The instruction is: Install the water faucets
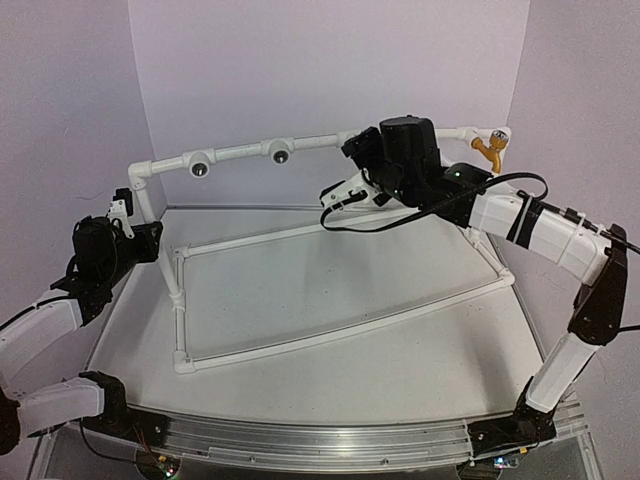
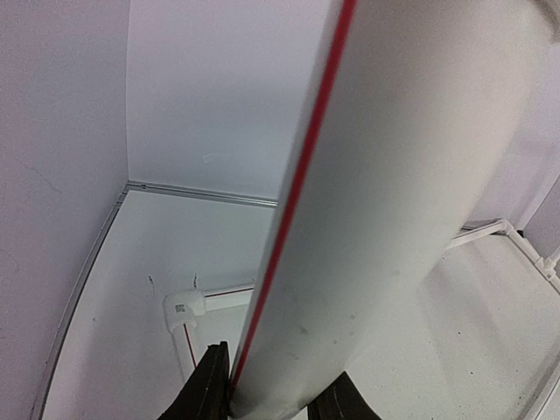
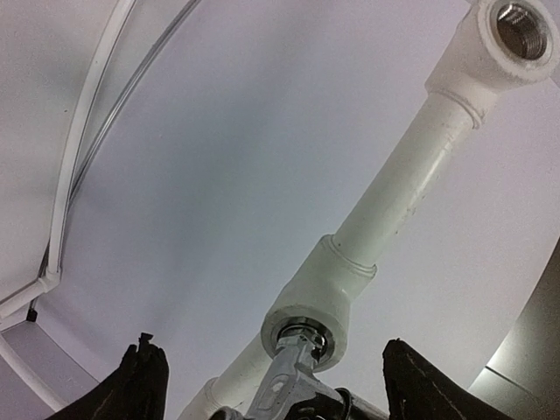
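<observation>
Left gripper [image 2: 276,395] was clamped on the smooth white upright pipe [image 2: 385,201] with its thin red stripe, at the rear-left corner of the matte white worktop [image 1: 380,360] and hard by the side wall [image 1: 60,110]. Along the raised rear rail [image 1: 240,153], two rounded tee fittings [image 1: 200,167] showed dark holes. Right of them the right gripper [image 3: 271,376] stood wide open, touching neither side of the silver-grey metal faucet [image 3: 293,372] seated in a white tee, while the orange-yellow faucet [image 1: 489,150] hung near the rear-right corner, with pale walls closing three sides.
</observation>
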`<state>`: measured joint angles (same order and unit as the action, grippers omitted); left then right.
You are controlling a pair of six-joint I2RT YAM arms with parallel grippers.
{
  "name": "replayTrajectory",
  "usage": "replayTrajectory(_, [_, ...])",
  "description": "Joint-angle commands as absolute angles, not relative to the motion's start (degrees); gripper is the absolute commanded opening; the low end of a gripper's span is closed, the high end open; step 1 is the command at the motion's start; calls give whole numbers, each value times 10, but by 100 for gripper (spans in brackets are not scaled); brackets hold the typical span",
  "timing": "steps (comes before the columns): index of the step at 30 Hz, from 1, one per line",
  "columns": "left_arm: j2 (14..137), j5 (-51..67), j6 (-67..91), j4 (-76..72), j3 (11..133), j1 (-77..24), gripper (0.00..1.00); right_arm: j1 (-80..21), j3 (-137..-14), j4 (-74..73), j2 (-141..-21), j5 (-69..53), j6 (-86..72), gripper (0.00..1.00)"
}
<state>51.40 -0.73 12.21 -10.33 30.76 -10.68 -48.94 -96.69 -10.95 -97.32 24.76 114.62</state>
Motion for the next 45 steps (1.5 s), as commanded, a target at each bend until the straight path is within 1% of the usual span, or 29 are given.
replayTrajectory(1, [524,65,208,-46,305,-120,0,-477,-992,-81,-984,283,1324,80])
replayTrajectory(5, [526,65,207,-46,308,-120,0,-467,-981,-72,-993,296,1302,70])
replayTrajectory(11, [520,64,207,-43,307,-120,0,-465,-985,-54,-1018,327,1210,44])
replayTrajectory(18, [521,64,207,-42,309,-120,0,-465,-982,-53,-1030,335,1111,12])
replayTrajectory(22, [520,66,207,-42,312,-120,0,-466,-978,-53,-1038,337,1024,1])
replayTrajectory(25, [518,65,207,-41,312,-120,0,-469,-980,-52,-1047,340,941,0])
replayTrajectory(31, [521,66,208,-41,311,-120,0,-478,-992,-29,-1055,340,726,0])
replayTrajectory(36, [525,70,208,-41,313,-120,0,-488,-1023,-24,-1066,345,499,0])
replayTrajectory(45, [522,69,209,-42,310,-120,0,-487,-1020,-35,-1031,271,138,0])
